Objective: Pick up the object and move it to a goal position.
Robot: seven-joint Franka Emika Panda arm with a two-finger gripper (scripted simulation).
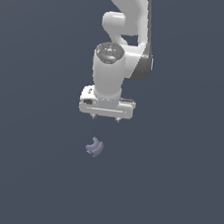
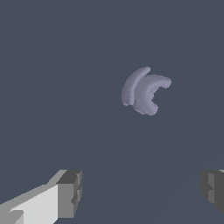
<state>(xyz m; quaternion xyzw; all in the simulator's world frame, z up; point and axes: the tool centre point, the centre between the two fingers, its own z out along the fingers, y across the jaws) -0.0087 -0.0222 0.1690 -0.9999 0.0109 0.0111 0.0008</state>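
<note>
Two grey fingertips (image 2: 70,194) sit closest in the wrist view, one at each side, with a wide gap between them. They belong to the one gripper (image 1: 105,118), which is spread wide and holds nothing.

There is one object (image 2: 143,91). It is a tiny lavender-grey lump made of curved lobes, like little hooks stuck together. It lies alone on the flat dark grey surface (image 1: 27,173), and nothing touches it. No edges or corners of that surface show, so its place on it cannot be told.

There is one white arm (image 1: 121,35). In the exterior view the gripper hangs above the object (image 1: 95,146), pointing down, with a clear gap between them. The object is a bit toward the exterior view's left of the gripper's middle.

The wrist view shows the lobes and the wide gap. The exterior view shows only the lower part of the arm, and just two small finger stubs.
</note>
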